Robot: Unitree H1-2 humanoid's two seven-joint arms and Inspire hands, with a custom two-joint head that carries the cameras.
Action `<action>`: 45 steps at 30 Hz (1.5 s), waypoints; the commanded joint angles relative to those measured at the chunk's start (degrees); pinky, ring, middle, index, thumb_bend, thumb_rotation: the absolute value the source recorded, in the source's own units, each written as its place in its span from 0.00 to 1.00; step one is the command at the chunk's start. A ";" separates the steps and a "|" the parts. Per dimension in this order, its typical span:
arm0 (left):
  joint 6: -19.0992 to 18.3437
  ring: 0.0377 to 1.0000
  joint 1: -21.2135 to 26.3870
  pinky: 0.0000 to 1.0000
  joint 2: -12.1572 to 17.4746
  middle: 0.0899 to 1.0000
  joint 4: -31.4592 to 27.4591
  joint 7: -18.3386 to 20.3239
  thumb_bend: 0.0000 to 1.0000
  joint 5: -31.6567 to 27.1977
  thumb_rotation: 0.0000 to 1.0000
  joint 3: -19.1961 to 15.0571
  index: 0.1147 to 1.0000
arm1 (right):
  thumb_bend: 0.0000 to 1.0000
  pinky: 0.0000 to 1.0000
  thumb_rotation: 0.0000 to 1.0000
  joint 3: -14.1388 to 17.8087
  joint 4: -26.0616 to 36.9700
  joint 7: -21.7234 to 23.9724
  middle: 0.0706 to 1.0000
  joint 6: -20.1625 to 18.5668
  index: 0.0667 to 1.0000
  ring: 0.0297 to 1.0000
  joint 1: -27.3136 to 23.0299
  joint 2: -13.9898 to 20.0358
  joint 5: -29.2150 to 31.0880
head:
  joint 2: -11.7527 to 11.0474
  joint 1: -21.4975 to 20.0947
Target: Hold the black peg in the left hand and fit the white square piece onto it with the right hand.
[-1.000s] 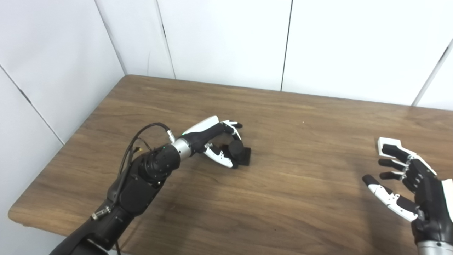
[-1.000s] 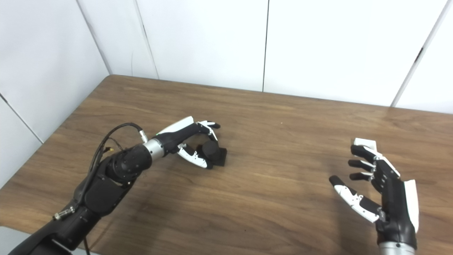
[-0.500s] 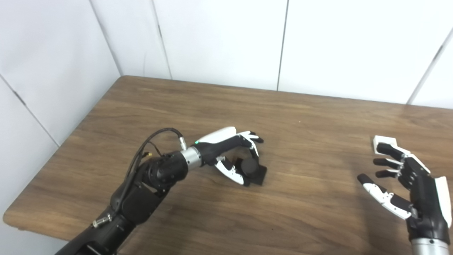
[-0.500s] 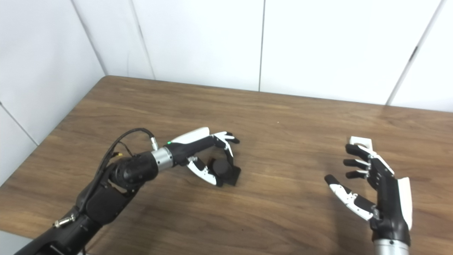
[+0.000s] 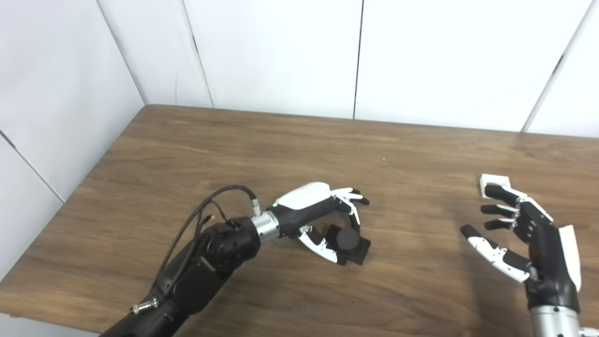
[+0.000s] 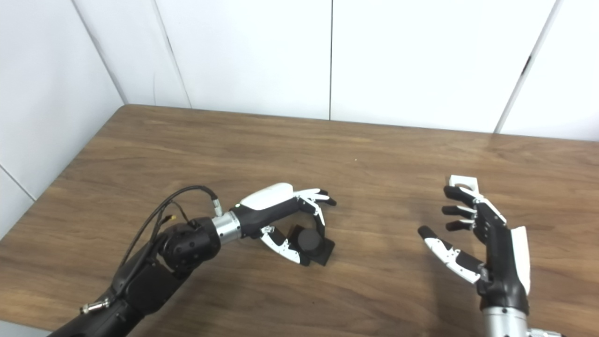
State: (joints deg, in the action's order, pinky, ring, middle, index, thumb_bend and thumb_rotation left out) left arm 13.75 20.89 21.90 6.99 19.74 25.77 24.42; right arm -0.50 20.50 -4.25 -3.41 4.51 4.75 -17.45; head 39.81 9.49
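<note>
Black against the brown wood, the black peg (image 5: 349,240) sits inside the curl of the left hand (image 5: 323,220), its round top facing the cameras and its square base low near the table (image 5: 262,150); whether the base touches the wood or is lifted, I cannot tell. Fingers arch over the top, thumb tucks in from below, so the left hand is closed around the peg. Over on the far side, the right hand (image 6: 482,234) stands upright with palm turned inward, fingers spread wide and holding nothing. Just beyond its fingertips lies the white square piece (image 6: 462,181), flat on the table, well apart from the peg. Compared with a second ago, the left hand and peg lie farther out along the table toward the middle, while the right hand keeps its open pose.
</note>
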 commanded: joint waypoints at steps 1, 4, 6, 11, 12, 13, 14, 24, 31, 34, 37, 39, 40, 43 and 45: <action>0.63 0.97 -0.68 0.93 -0.80 0.90 3.15 0.93 0.52 4.22 0.08 2.98 0.42 | 0.52 0.53 0.07 -0.22 1.24 -0.74 0.73 2.64 0.69 0.65 1.60 -0.70 -0.28 | 0.12 0.00; 1.28 0.97 -0.38 0.93 -0.85 0.90 4.11 0.53 0.52 4.13 0.07 3.44 0.42 | 0.52 0.52 0.08 0.00 1.19 -0.76 0.72 2.81 0.69 0.65 1.53 -0.67 0.26 | 0.15 0.09; 1.22 0.97 -0.08 0.93 -0.73 0.90 4.44 0.55 0.52 4.58 0.07 3.83 0.43 | 0.52 0.53 0.08 -0.01 1.47 -0.73 0.72 2.36 0.69 0.65 1.55 -0.74 0.05 | 0.17 0.17; -0.10 0.99 0.63 0.95 0.11 0.92 4.22 1.27 0.52 5.61 0.07 4.80 0.43 | 0.52 0.52 0.10 -0.14 1.32 -0.79 0.72 2.51 0.69 0.64 1.58 -0.78 -0.09 | 0.29 0.34; -0.23 0.99 0.76 0.95 0.30 0.92 4.21 1.31 0.52 5.82 0.07 4.96 0.43 | 0.52 0.52 0.10 -0.11 1.17 -0.79 0.72 2.72 0.69 0.64 1.56 -0.83 0.22 | 0.29 0.34; -0.33 0.99 0.86 0.94 0.46 0.92 4.19 1.27 0.76 6.03 0.13 5.09 0.52 | 0.52 0.52 0.09 -0.10 1.05 -0.75 0.72 2.91 0.69 0.65 1.54 -0.81 0.48 | 0.30 0.30; -0.39 0.99 0.92 0.94 0.57 0.92 4.17 1.21 0.84 6.15 0.15 5.19 0.55 | 0.52 0.53 0.09 -0.09 0.98 -0.72 0.72 3.01 0.69 0.65 1.52 -0.79 0.64 | 0.30 0.30; -0.68 0.98 0.99 0.93 1.15 0.91 4.03 0.13 0.90 7.42 0.13 5.45 0.53 | 0.52 0.52 0.12 -0.07 1.03 -0.79 0.72 2.76 0.68 0.65 1.32 -0.60 0.11 | 0.50 0.28; -0.29 0.98 0.92 0.92 1.24 0.91 4.69 -1.57 0.53 7.89 0.07 5.44 0.43 | 0.52 0.52 0.11 -0.02 1.10 -0.69 0.72 2.47 0.68 0.64 1.13 -0.48 -0.01 | 0.53 0.24; -0.09 0.98 0.88 0.93 1.33 0.91 4.93 -1.90 0.52 7.67 0.07 5.30 0.42 | 0.52 0.52 0.11 0.06 1.12 -0.64 0.72 2.35 0.68 0.64 1.08 -0.49 0.19 | 0.53 0.24; -0.58 0.97 0.86 0.93 1.48 0.90 4.57 -1.70 0.52 7.83 0.07 5.25 0.42 | 0.52 0.52 0.12 0.08 0.90 -0.62 0.72 2.70 0.69 0.64 1.03 -0.32 0.16 | 0.55 0.25; -0.39 0.97 0.86 0.93 1.53 0.90 4.67 -1.88 0.52 7.85 0.07 5.21 0.42 | 0.52 0.53 0.12 0.04 0.97 -0.50 0.73 2.71 0.69 0.65 0.99 -0.26 0.30 | 0.57 0.24; -0.34 0.97 0.85 0.93 1.53 0.90 4.74 -1.93 0.52 7.75 0.07 5.15 0.42 | 0.52 0.53 0.11 0.04 1.05 -0.48 0.73 2.64 0.69 0.65 0.97 -0.29 0.33 | 0.59 0.21; -0.37 0.97 0.80 0.93 1.48 0.90 4.88 -2.08 0.52 7.61 0.07 5.02 0.42 | 0.52 0.52 0.11 0.07 1.02 -0.44 0.73 2.78 0.69 0.65 0.95 -0.30 0.68 | 0.56 -0.08; -0.30 0.97 0.72 0.93 1.53 0.90 4.92 -2.21 0.52 7.67 0.07 4.98 0.42 | 0.53 0.52 0.12 0.04 0.91 -0.43 0.73 2.92 0.69 0.65 0.83 -0.23 0.68 | 0.54 -1.32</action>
State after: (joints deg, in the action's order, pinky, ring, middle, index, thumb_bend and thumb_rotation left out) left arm 14.79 23.09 21.95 8.97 15.67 28.99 28.05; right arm -0.33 20.35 -4.33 -3.31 4.38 4.83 -17.05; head 40.34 8.18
